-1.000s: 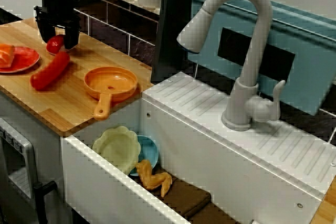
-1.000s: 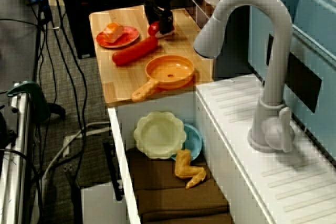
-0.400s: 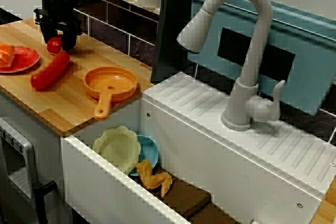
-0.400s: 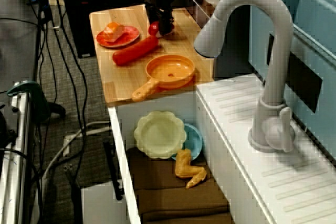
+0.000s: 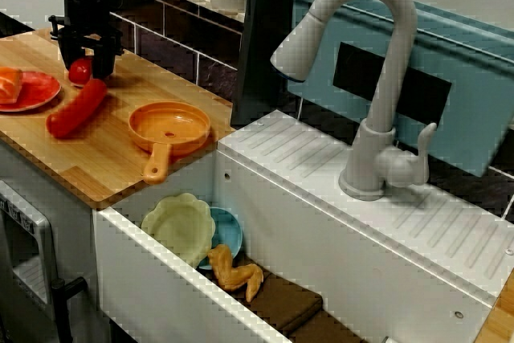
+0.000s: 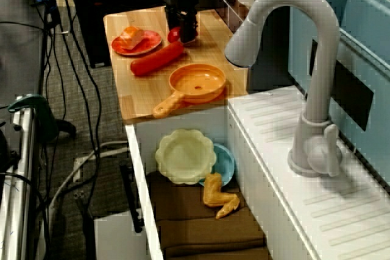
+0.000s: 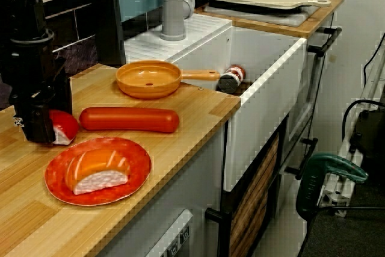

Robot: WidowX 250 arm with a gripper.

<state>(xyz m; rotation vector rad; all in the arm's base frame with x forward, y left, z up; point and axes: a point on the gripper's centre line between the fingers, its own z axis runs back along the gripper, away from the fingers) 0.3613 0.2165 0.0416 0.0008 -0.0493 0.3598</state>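
Note:
My black gripper [image 5: 83, 64] stands upright over the back of the wooden counter [image 5: 112, 162], shut on a small red-and-white food piece [image 5: 79, 71]. In the counter-end view the gripper [image 7: 43, 129] holds the red piece [image 7: 65, 127] at about counter level; I cannot tell whether it touches the wood. A long red sausage [image 7: 129, 119] lies just beside it. A red plate [image 7: 136, 162] carrying a salmon piece [image 7: 96, 171] sits in front. From the high view, the gripper [image 6: 180, 33] is between the plate [image 6: 148, 45] and the back wall.
An orange pan [image 5: 170, 128] sits near the counter's sink-side edge, handle toward the front. The sink [image 5: 161, 279] holds a pale yellow plate [image 5: 178, 226], a blue plate [image 5: 231, 232], a chicken wing [image 5: 234, 273] and a brown cloth. A grey faucet [image 5: 377, 78] rises behind it.
The gripper has closed on the red piece at the back of the counter, beside the sausage. Nothing else has moved.

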